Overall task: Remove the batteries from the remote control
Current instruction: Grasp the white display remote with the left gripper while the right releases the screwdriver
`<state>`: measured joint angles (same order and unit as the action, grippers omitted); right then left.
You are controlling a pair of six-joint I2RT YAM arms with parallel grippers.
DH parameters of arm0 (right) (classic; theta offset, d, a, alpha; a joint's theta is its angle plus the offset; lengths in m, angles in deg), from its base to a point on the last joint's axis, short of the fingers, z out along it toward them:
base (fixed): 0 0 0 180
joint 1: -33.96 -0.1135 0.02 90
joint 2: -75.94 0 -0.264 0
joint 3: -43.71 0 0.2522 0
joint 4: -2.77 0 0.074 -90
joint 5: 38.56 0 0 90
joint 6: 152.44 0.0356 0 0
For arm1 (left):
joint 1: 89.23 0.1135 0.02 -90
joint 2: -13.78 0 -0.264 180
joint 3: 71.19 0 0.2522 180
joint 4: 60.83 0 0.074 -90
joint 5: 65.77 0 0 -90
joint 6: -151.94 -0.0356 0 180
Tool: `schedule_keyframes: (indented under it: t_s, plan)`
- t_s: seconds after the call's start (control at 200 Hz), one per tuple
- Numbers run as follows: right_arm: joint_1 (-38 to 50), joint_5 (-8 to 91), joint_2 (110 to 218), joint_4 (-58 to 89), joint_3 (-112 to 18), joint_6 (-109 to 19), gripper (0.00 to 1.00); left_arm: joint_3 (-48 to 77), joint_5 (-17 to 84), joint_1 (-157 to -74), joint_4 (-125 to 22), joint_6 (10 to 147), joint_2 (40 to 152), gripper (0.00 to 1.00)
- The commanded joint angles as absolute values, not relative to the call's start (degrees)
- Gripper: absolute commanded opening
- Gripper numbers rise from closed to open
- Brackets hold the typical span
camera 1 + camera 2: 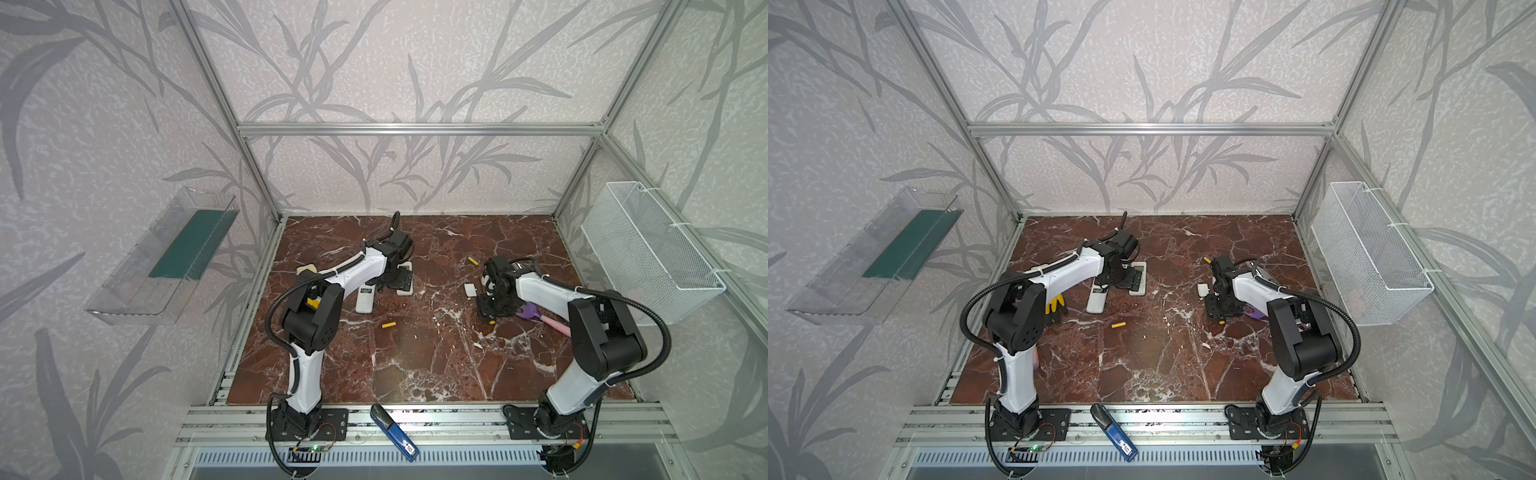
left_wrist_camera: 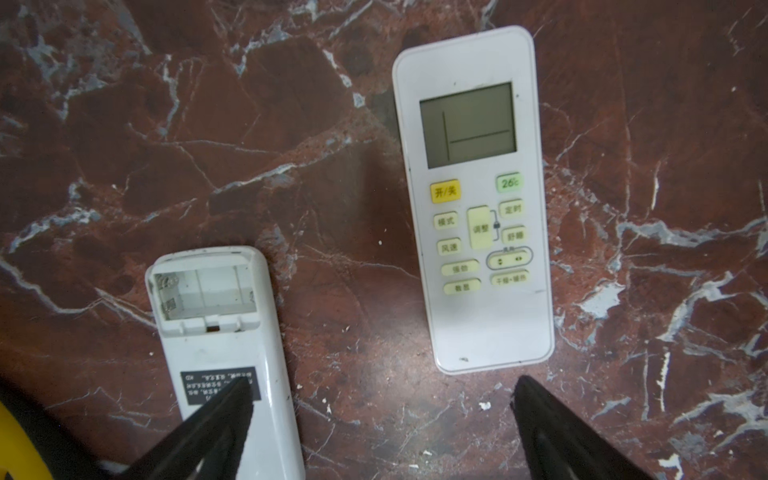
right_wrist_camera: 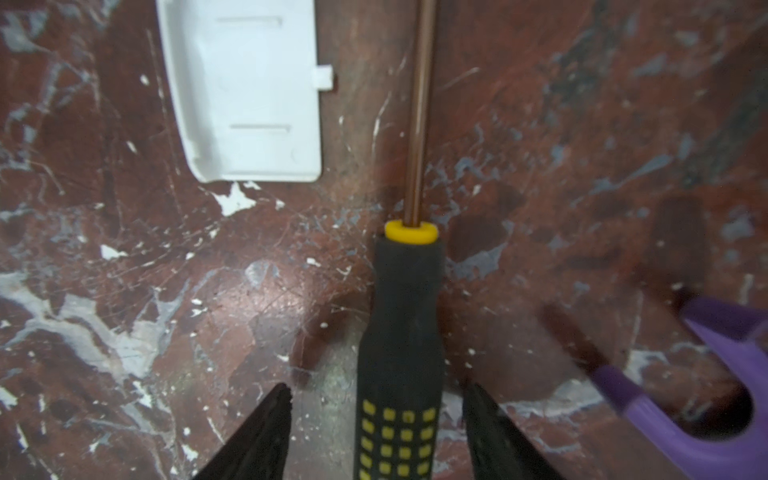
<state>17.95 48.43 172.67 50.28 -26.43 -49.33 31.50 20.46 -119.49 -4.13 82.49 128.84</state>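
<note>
straddling screwdriver [image 3: 399,332], right fingers [image 3: 257,436] clear of both edges

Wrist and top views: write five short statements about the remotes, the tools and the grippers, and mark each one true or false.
1. The face-down remote has an empty battery compartment. True.
2. The right gripper is clamped on the screwdriver. False: its jaws stand open, with a gap on each side of the handle.
3. A white battery cover lies on the table beside the screwdriver's shaft. True.
4. The left gripper grips the face-up remote. False: it is open and holds nothing, and that remote lies free on the table.
5. In a top view, one yellow battery and a second yellow battery lie loose on the table. True.
</note>
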Motion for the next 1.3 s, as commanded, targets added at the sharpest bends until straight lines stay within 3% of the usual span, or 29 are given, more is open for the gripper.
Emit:
schedule_keyframes:
  t_s: [0.0, 0.22, 0.575, 1.115, 1.295]
  plan:
    - [18.14, 48.93, 168.4, 51.39, -26.21, -50.39, 0.72, 34.9, 20.63, -120.83, -3.31, 82.25, 130.54, 0.99]
    - [18.14, 50.07, 160.97, 52.03, -25.64, -50.57, 0.78, 38.93, 21.15, -121.96, -2.78, 83.49, 134.54, 0.99]
    - [18.14, 49.49, 144.83, 47.15, -19.26, -49.83, 0.79, 41.5, 20.83, -122.55, -3.03, 86.62, 139.02, 0.95]
    - [18.14, 44.15, 142.2, 44.31, -16.76, -47.85, 0.79, 39.91, 20.52, -123.68, -3.54, 86.91, 140.5, 0.62]
    - [18.01, 40.67, 143.59, 41.43, -15.94, -46.37, 0.77, 37.74, 20.35, -123.73, -4.91, 86.15, 138.57, 0.45]
